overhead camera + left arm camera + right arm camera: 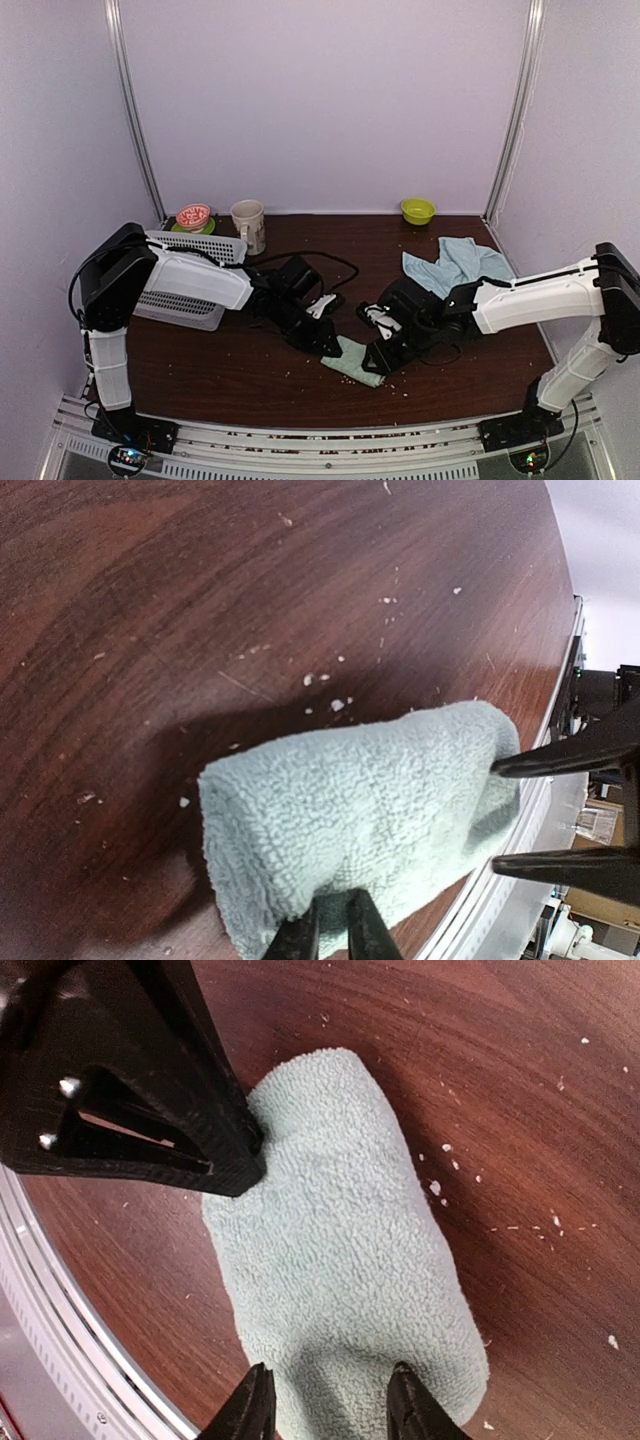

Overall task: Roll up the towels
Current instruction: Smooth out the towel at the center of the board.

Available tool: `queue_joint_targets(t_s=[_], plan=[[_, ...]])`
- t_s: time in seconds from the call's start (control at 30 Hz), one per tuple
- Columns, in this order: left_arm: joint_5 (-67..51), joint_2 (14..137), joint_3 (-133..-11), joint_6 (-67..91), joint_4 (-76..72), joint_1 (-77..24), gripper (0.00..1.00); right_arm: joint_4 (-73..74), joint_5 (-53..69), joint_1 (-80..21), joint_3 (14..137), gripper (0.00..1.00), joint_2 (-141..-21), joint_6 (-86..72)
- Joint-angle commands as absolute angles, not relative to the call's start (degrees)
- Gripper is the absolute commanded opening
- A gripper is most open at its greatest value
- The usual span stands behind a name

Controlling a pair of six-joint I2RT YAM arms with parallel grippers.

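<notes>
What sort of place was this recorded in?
Probably a lab test booth, not a home: plain pale walls close in a brown table, robot arms stand on a metal rail, and props include a mug and towel.

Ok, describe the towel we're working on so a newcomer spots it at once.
On the dark wooden table, look to the middle of the near edge. The rolled towel lies there between the left pincer and the right pincer. It is pale mint and rolled up, unlike the light blue towel crumpled at far right.
</notes>
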State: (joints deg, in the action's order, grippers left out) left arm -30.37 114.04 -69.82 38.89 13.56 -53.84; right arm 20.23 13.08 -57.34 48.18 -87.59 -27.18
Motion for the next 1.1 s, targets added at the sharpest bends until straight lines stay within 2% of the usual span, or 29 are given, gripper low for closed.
queue_joint_targets(t_s=[0.0, 0.27, 0.53, 0.6, 0.83, 0.97, 1.07], plan=[[-26.98, 117.60, -68.29, 38.72, 16.28, -53.71, 0.11, 24.22, 14.61, -56.80, 51.20, 0.37, -84.43, -26.05], [-27.03, 118.06, -68.26, 38.70, 16.08, -53.77, 0.11, 25.63, 15.54, -56.95, 47.24, 0.25, -88.14, -24.47], [-27.20, 118.53, -68.47, 38.65, 16.08, -53.73, 0.11, 28.59, 14.11, -57.66, 44.73, 0.24, -91.47, -24.17], [-27.20, 118.48, -68.53, 38.64, 16.13, -53.79, 0.11, 28.88, 13.60, -57.68, 45.44, 0.27, -89.50, -24.18], [-26.77, 118.50, -68.65, 38.20, 16.61, -53.71, 0.11, 29.90, 13.30, -56.02, 51.13, 0.53, -82.35, -25.68], [-26.55, 118.44, -68.26, 38.29, 16.41, -53.73, 0.11, 29.35, 16.50, -52.94, 53.29, 0.70, -83.34, -23.52], [-26.43, 118.33, -68.09, 38.32, 16.10, -53.79, 0.11, 28.09, 19.07, -50.98, 54.15, 0.76, -86.58, -20.91]])
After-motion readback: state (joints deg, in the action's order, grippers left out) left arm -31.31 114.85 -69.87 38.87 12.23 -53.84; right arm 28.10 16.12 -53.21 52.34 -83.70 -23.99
